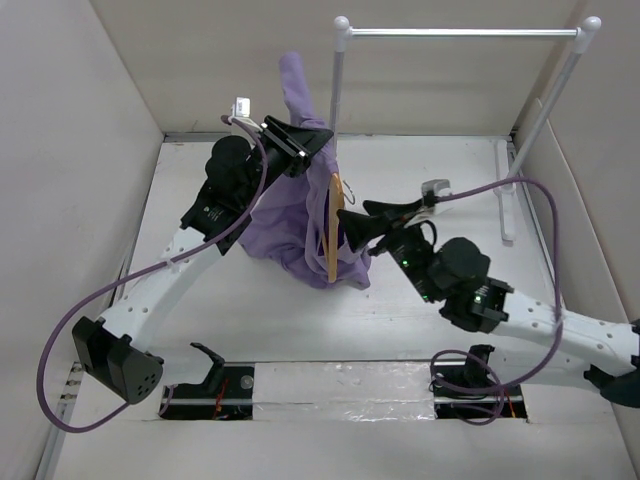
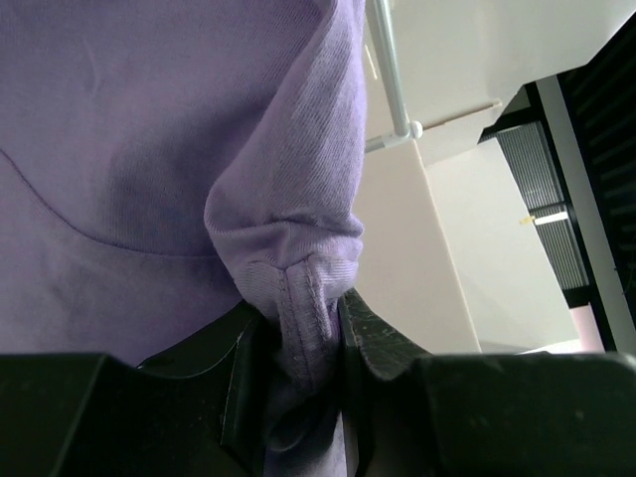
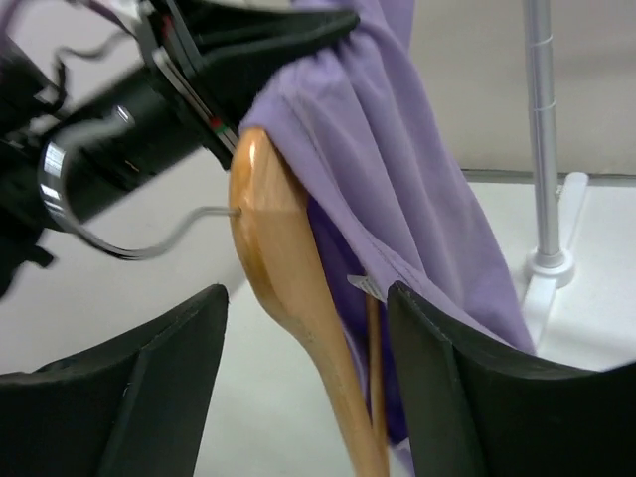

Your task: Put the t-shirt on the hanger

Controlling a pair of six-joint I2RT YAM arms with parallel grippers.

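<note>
The lavender t-shirt [image 1: 290, 215] hangs bunched from my left gripper [image 1: 300, 143], which holds it up off the table. In the left wrist view a folded, seamed hem of the t-shirt [image 2: 288, 238] is pinched between the jaws of the left gripper [image 2: 303, 348]. The wooden hanger [image 1: 333, 230] stands on edge against the cloth, one shoulder tucked under the t-shirt [image 3: 397, 169]. My right gripper [image 1: 366, 222] stands open around the hanger [image 3: 288, 268]. Its fingers [image 3: 149, 397] sit on either side of the wood without touching it. The metal hook [image 3: 129, 246] points right.
A white and silver clothes rail [image 1: 460, 33] stands at the back, with one post [image 1: 335, 90] just behind the shirt and a white foot [image 1: 505, 190] at the right. Pale walls close in the table on the left, right and back. Purple cables loop by both arms.
</note>
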